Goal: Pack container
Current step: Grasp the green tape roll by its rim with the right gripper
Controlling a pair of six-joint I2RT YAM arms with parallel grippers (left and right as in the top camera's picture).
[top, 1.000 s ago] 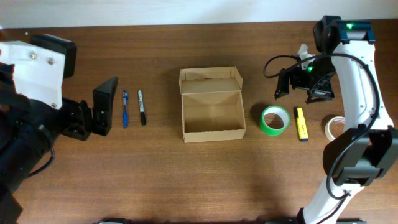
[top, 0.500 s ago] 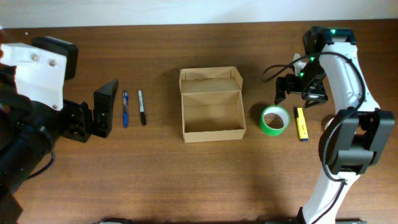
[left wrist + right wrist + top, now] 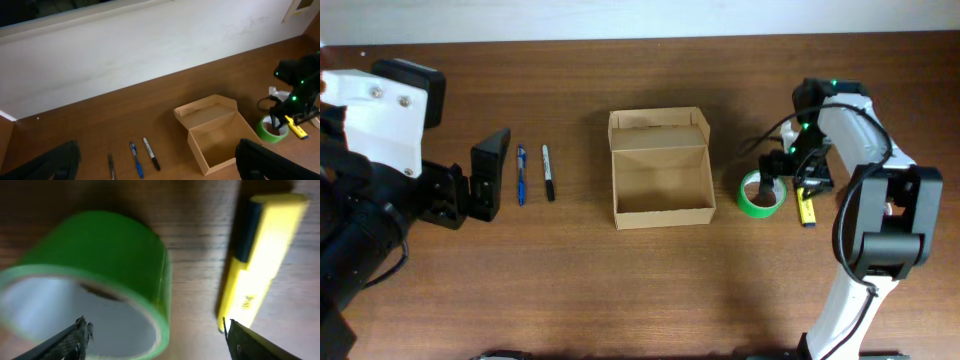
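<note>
— Status, right fingers [image 3: 70, 342]?
— I see them apart, straddling the green tape roll's [image 3: 115, 245] wall: one tip inside the ring, the other between the roll and the yellow marker [image 3: 260, 260].
— And the left fingers [image 3: 260, 160]?
— Spread wide. The container [image 3: 660, 185] sits open on the desk [image 3: 620, 290] between both pairs, well apart from the left.

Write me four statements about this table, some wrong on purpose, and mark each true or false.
1. The container is open and empty. True.
2. The green tape roll lies inside the container. False: it lies on the table, between the container and the yellow highlighter.
3. The right gripper hangs at the green tape roll with its jaws open. True.
4. The left gripper holds the blue pen. False: its jaws are open and empty; the blue pen lies on the table beside the black marker.
</note>
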